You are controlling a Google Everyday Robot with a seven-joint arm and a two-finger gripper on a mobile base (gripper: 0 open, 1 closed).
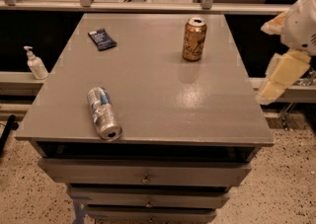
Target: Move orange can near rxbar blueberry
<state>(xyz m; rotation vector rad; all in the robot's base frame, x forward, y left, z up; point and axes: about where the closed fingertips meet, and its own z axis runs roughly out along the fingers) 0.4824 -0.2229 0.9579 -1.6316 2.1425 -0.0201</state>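
Observation:
The orange can [194, 39] stands upright on the grey table [163, 99], at the far right of its top. The rxbar blueberry [102, 39] lies flat near the far left corner, well apart from the can. My gripper [279, 76] hangs off the table's right edge, lower than the white arm housing [301, 18]. It is to the right of the can, touches nothing and holds nothing.
A silver-and-blue can [103, 113] lies on its side near the front left of the table. A hand-sanitiser bottle [35, 63] stands on a ledge to the left. Drawers [144, 176] sit under the tabletop. A railing [148, 6] runs behind.

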